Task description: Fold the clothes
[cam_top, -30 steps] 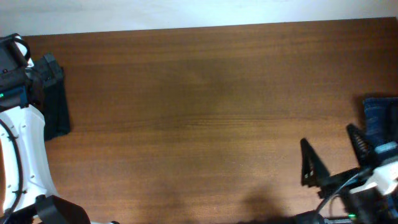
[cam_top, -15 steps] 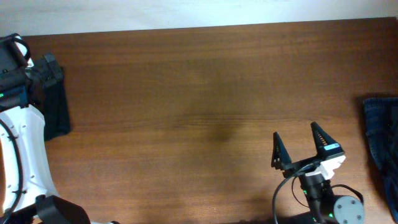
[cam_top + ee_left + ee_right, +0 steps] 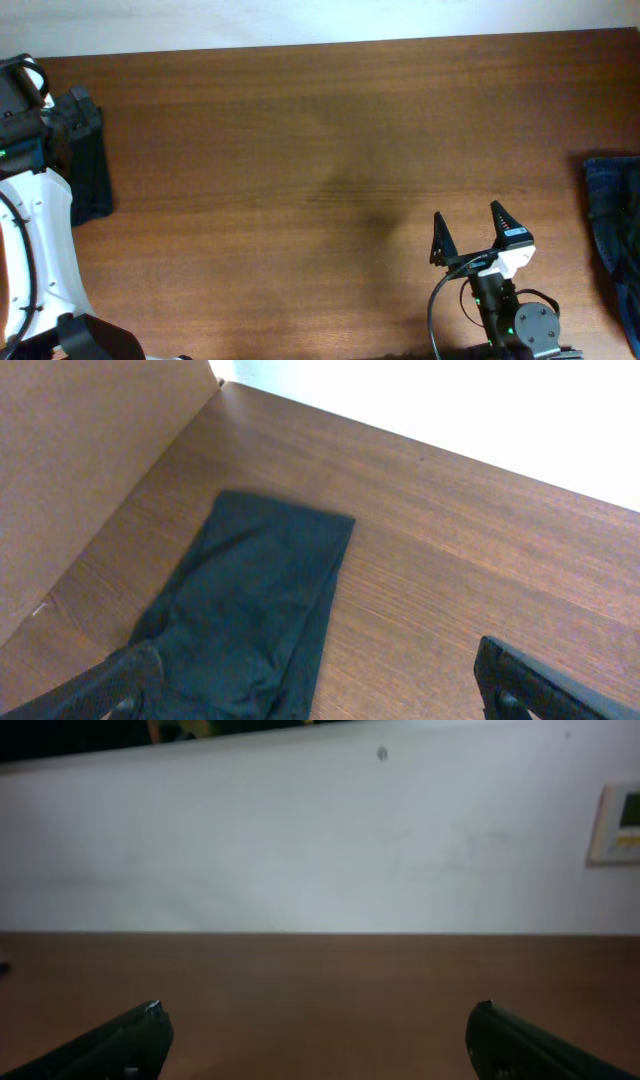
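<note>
right end effector (image 3: 467,213) spread wide | black T-shirt (image 3: 250,600) flat on table (image 3: 300,120)

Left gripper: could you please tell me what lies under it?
A dark garment, folded into a strip, lies flat on the wooden table below the open left gripper. The garment's near end is cut off; whatever it covers is hidden.

black t-shirt (image 3: 255,610); brown wood-grain table (image 3: 300,130); blue denim garment (image 3: 612,210); white wall (image 3: 300,840)

T-shirt (image 3: 95,180) on table (image 3: 300,120) far left; denim garment (image 3: 610,195) far right; right tool (image 3: 467,215) front, between.
</note>
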### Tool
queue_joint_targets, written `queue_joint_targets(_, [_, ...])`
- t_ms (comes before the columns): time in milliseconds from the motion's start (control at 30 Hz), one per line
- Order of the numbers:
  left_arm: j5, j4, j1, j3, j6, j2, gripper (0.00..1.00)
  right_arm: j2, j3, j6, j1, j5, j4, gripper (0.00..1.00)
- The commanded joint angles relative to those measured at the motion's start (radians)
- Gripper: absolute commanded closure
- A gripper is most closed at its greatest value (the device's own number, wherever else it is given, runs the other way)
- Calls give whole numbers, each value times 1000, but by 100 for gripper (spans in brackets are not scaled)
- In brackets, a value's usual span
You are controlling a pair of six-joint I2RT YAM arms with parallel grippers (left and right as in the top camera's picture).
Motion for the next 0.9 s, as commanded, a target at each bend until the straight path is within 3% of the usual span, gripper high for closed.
queue_joint_targets(0, [10,-1,-2,-2,-13,5,1,-13,-39,1,-13,16,3,1])
queue_joint_targets(867, [10,-1,-2,-2,-13,5,1,-13,-106,1,-13,31,-58,1])
